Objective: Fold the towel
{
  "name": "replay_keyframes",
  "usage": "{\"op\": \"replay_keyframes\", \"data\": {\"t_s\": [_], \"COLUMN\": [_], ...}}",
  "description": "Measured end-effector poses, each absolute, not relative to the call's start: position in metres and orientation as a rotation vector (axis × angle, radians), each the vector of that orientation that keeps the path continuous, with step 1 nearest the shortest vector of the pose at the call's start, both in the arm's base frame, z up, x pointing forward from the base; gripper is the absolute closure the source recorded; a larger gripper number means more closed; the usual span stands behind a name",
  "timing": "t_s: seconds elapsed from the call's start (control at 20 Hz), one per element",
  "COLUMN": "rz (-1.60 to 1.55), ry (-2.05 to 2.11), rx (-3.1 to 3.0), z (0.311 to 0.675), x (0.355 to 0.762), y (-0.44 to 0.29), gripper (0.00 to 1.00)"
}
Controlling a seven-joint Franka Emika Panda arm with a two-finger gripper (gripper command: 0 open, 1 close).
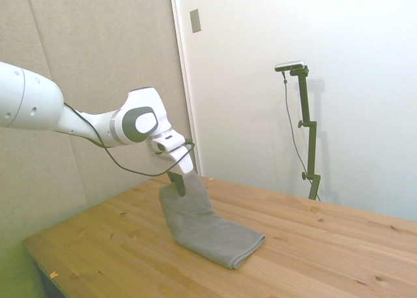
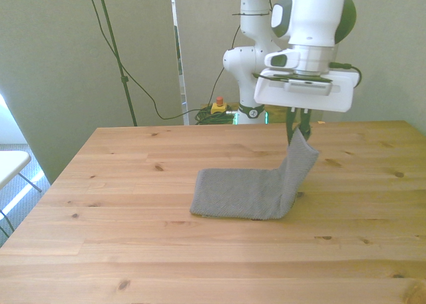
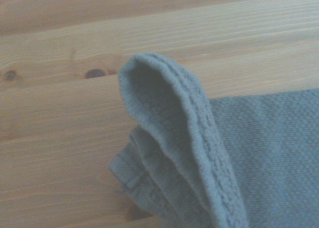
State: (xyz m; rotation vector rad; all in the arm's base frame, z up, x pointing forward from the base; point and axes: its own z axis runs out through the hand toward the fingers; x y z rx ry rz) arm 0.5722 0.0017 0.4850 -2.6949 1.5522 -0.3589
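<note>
I see the gripper (image 2: 299, 132) pinching one end of the towel (image 2: 249, 192) above the table (image 2: 133, 177); I read no writing.

**What is hidden, cropped or blurred**

The gripper's (image 2: 299, 132) fingers show below the white camera plate in the front view, and their tips are buried in the raised corner of the towel (image 2: 256, 191). In the wrist view the towel (image 3: 224, 153) is cut off by two picture edges, and its nearest hem is seen out of focus. The tabletop (image 1: 339, 246) is cropped in the side view. The arm's upper links are cut off in both wide views.
</note>
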Motion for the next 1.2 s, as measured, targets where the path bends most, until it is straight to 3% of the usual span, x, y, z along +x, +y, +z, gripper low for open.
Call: {"op": "replay_keyframes", "data": {"t_s": [0.6, 0.65, 0.95, 1.2], "rz": [-0.374, -0.372, -0.336, -0.339], "ry": [1.708, 1.715, 1.782, 1.776], "rx": [-2.554, -2.542, -2.509, -2.513], "z": [0.485, 0.482, 0.451, 0.450], "x": [0.548, 0.547, 0.549, 0.551], "y": [-0.131, -0.139, -0.176, -0.176], "gripper": [1.00, 0.00, 0.00, 0.00]}}
